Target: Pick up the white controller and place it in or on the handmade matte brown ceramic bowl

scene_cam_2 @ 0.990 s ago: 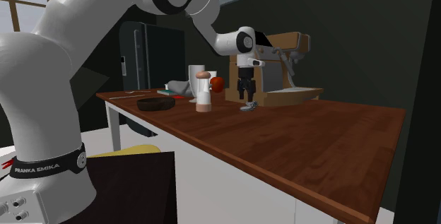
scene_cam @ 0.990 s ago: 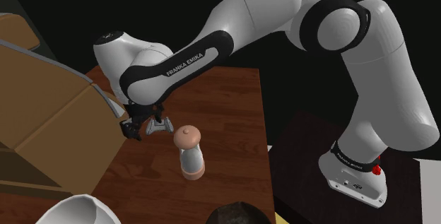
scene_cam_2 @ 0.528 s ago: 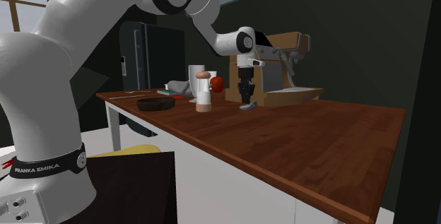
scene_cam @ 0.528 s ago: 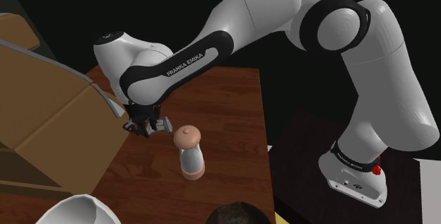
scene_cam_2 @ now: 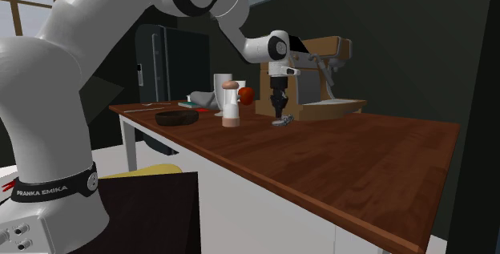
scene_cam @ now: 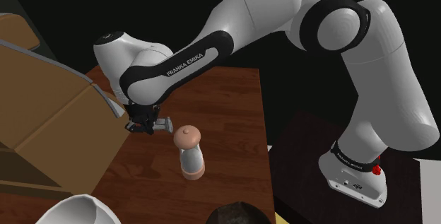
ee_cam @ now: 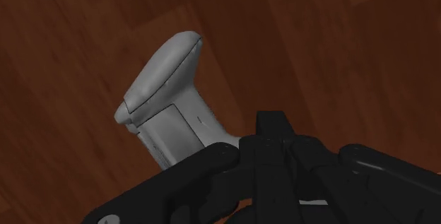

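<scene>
A pale grey-white controller (ee_cam: 169,109) lies low over the dark wooden table (scene_cam: 226,102), one rounded handle sticking out past the fingers. My black gripper (ee_cam: 265,141) is shut on its other end. In the shoulder view the gripper (scene_cam: 145,125) points down next to the tan coffee machine, and the controller (scene_cam: 167,124) juts toward the grinder. The second exterior view has the gripper (scene_cam_2: 279,113) upright over the controller (scene_cam_2: 283,121). I cannot tell whether the controller touches the table. The dark brown bowl (scene_cam_2: 176,117) stands further along the table, beyond the grinder; its rim (scene_cam: 237,212) peeks in at the shoulder view's bottom edge.
A pink-topped grinder (scene_cam: 189,152) stands close to the gripper, between it and the bowl. A large tan coffee machine (scene_cam: 49,116) flanks the gripper's other side. A white bowl (scene_cam: 78,210) sits at the shoulder view's lower left. A red object (scene_cam_2: 247,94) and a white cup (scene_cam_2: 223,84) stand behind.
The fingers stood wide apart over the controller a second ago and have closed on it. The arm has hardly moved.
</scene>
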Tool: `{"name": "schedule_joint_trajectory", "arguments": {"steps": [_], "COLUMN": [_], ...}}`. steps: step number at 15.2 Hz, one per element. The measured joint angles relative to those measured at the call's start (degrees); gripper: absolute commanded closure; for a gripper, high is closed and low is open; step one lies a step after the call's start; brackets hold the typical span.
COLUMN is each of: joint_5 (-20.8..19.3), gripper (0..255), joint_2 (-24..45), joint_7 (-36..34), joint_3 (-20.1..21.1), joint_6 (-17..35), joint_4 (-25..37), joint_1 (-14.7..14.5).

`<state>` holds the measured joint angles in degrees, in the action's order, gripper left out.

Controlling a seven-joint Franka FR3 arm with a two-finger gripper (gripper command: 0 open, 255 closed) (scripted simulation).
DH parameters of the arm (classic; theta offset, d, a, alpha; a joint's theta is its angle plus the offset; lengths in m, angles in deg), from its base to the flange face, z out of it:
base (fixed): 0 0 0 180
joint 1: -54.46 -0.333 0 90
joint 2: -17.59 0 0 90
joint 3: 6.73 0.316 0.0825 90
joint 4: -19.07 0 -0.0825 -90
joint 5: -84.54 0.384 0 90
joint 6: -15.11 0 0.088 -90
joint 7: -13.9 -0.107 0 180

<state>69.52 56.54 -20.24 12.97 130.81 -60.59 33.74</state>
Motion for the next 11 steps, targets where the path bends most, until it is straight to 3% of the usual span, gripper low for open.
{"name": "schedule_joint_trajectory", "arguments": {"steps": [2,6,11], "joint_5": [-1.65,-13.98,-17.53], "gripper": [0,0,0], "joint_2": [-1.4,-10.8,-9.59], "joint_7": [2.23,19.75,22.06], "joint_3": [0.02,0.14,-0.69], "joint_6": [1.51,14.21,18.14], "joint_4": [-2.36,-18.15,-19.74], "joint_1": [0.18,2.84,2.95]}}
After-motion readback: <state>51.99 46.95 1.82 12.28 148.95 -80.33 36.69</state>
